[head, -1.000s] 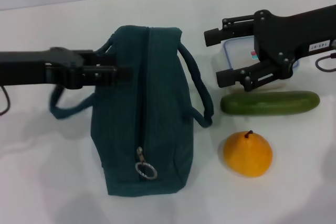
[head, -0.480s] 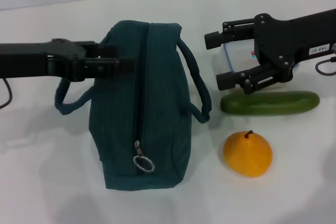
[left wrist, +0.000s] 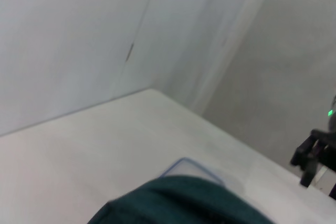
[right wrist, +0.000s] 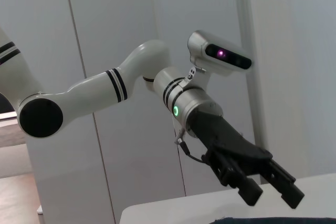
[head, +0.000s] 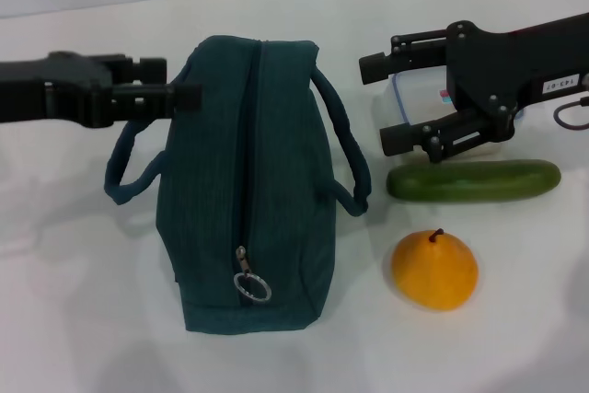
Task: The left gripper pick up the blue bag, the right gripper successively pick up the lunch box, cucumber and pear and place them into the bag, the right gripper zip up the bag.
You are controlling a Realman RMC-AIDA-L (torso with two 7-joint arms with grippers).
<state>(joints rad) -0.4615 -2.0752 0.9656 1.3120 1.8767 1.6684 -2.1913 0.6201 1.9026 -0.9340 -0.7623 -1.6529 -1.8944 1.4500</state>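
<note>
Left tool (head: 189,94) hangs open over the dark teal, zipped bag; right tool (head: 382,103) spread.

We see open counter (head: 83,319) left of the blue bag (head: 248,190) and along its near side. On the right, the cucumber (head: 474,180) lies across the way between the pear (head: 434,270) and the lunch box (head: 419,98). The right claw (head: 379,103) hangs spread over the lunch box, with a narrow gap to the bag's right handle (head: 348,154). The left claw (head: 175,94) blocks the bag's far left corner.
</note>
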